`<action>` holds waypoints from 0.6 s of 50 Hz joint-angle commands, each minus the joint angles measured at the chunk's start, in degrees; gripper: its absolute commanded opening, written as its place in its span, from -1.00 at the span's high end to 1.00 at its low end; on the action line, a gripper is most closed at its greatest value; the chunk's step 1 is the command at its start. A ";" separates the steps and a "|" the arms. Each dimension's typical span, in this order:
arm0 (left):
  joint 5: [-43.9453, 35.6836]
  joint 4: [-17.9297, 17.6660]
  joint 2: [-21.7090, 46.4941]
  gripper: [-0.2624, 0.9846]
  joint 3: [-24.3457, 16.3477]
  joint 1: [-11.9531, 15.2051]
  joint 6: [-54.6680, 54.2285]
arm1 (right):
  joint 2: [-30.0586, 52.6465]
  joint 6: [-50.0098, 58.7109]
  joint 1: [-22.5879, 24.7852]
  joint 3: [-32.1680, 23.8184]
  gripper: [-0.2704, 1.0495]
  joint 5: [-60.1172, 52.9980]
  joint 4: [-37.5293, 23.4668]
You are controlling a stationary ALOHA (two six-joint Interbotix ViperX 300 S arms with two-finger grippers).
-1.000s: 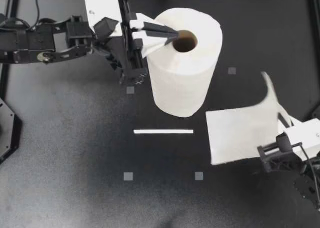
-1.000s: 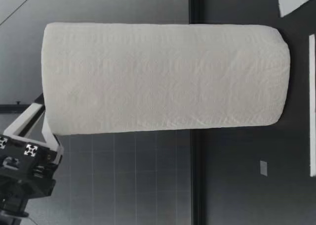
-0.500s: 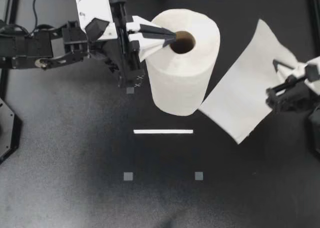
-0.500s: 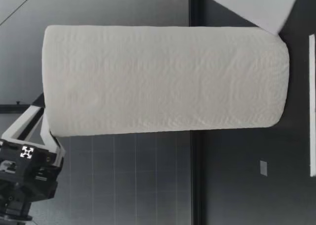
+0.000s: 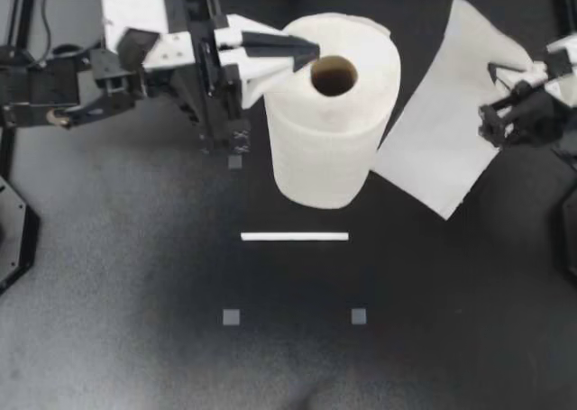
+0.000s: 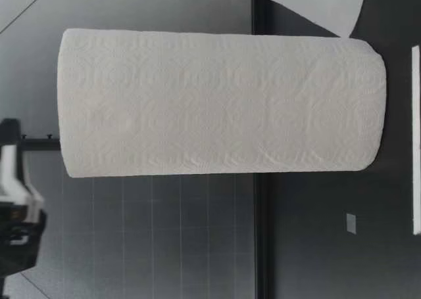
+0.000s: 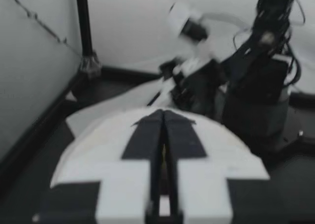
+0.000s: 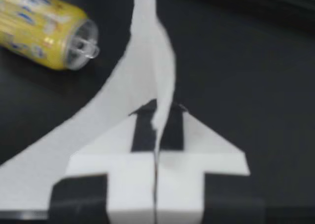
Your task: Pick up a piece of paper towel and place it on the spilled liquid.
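The paper towel roll (image 5: 329,122) stands upright at the table's middle back. My left gripper (image 5: 311,51) is shut, its tips over the roll's top rim beside the core hole; the left wrist view shows its fingers (image 7: 147,138) pressed together above the roll top (image 7: 83,145). My right gripper (image 5: 501,75) at the far right is shut on a torn-off sheet (image 5: 442,131), which hangs clear of the table beside the roll. In the right wrist view the sheet (image 8: 123,86) runs out from between the closed fingers (image 8: 170,128). I can make out no spilled liquid.
A yellow can (image 8: 47,27) lies on its side ahead of my right gripper, past the sheet. A white strip (image 5: 294,237) and small grey squares (image 5: 232,317) mark the dark table in front of the roll. In the low view the roll (image 6: 220,102) fills the foreground.
My right gripper has carried the sheet up off the table's front right toward the far right. My left gripper has lifted slightly over the roll's top.
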 commanded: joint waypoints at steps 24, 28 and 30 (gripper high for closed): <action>-1.58 0.70 -3.69 0.41 1.41 -0.09 -0.09 | 16.61 -14.15 -24.61 -14.33 0.76 -27.16 -11.51; -1.58 0.70 -3.78 0.41 1.76 -0.09 -0.18 | 19.69 -16.44 -26.19 -16.26 0.76 -29.18 -11.51; -1.58 0.70 -3.96 0.41 1.85 -0.09 -0.18 | 21.53 -17.67 -27.16 -17.49 0.76 -30.15 -11.43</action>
